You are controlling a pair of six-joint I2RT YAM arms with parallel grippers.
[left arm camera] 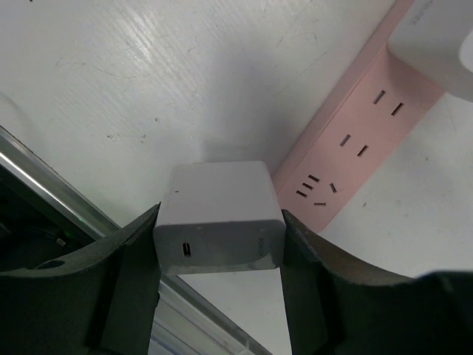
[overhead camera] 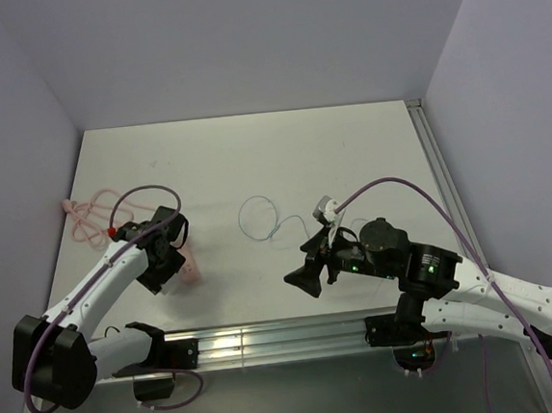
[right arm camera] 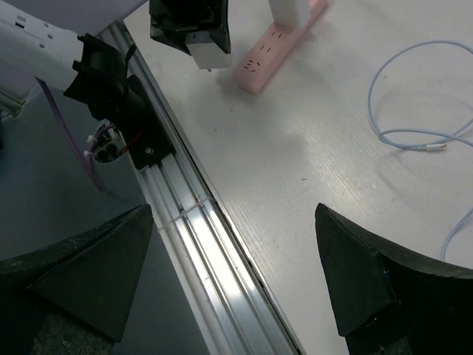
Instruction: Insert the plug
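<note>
My left gripper (left arm camera: 220,248) is shut on a white charger block (left arm camera: 218,214) with a small port in its near face. It holds the block just left of the pink socket strip (left arm camera: 347,140), near the strip's end outlets. The thin whitish wire (overhead camera: 258,218) lies looped at the table's middle. Its tiny plug head (right arm camera: 436,147) rests on the table, far right in the right wrist view. My right gripper (right arm camera: 236,251) is open and empty above the table's front edge, apart from the wire. In the top view it (overhead camera: 306,270) is right of centre.
A second white block (left arm camera: 436,44) sits on the pink strip's far end. The strip's pink cord (overhead camera: 88,218) is bunched at the left edge. An aluminium rail (right arm camera: 214,251) runs along the table's front. Purple robot cables (overhead camera: 420,194) arch over both arms.
</note>
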